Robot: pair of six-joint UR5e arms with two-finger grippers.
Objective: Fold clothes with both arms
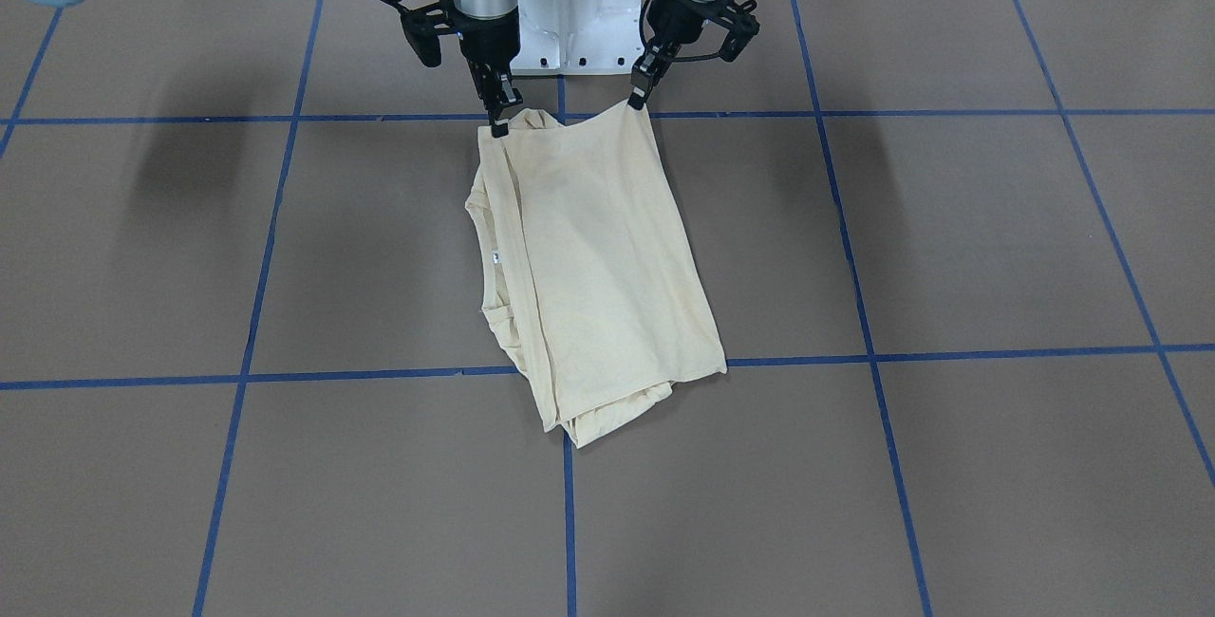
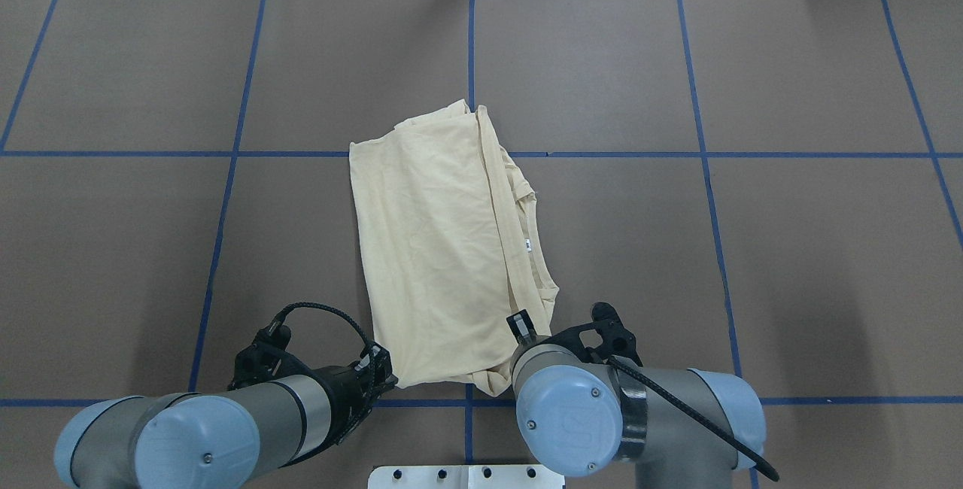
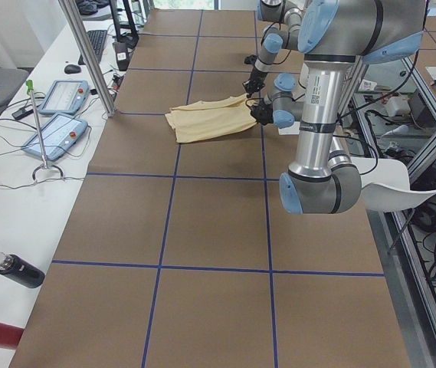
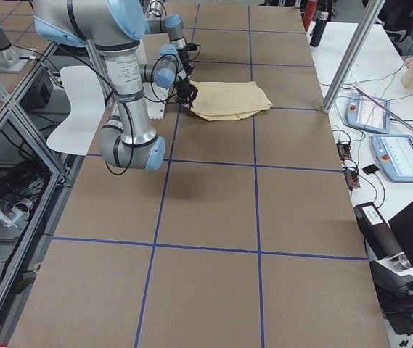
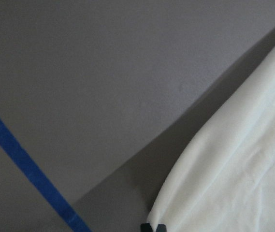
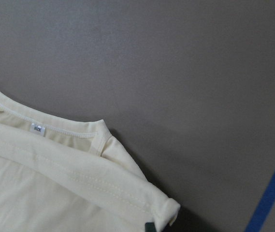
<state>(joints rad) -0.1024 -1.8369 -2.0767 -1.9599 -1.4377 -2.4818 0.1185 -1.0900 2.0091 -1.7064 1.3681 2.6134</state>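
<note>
Seen from behind the robot, the left claw (image 1: 633, 100) is pinching the near left corner of the shirt (image 2: 436, 248), its fingers pressed together on a thin edge of cloth. The shirt is lying in the middle of the table (image 2: 752, 263), folded into a long strip running away from the robot. Its near edge is lifting slightly between the two claws. Along its right side the neck tag (image 2: 528, 245) is peeking out from under the top layer, and loose cloth is bunching there and at the far end. The right claw (image 1: 498, 126) is pinching the near right corner, likewise closed on cloth.

The next fold probably means carrying this near edge toward the far one. Both grips are sitting at the very tips of the corners, so thin cloth could be slipping free as tension builds. If the claws are holding only the top layer, the lower layers would be staying behind and the strip opening up. Uneven travel between the arms would be skewing the fold, and the bunched right side could be dragging into a lump.
</note>
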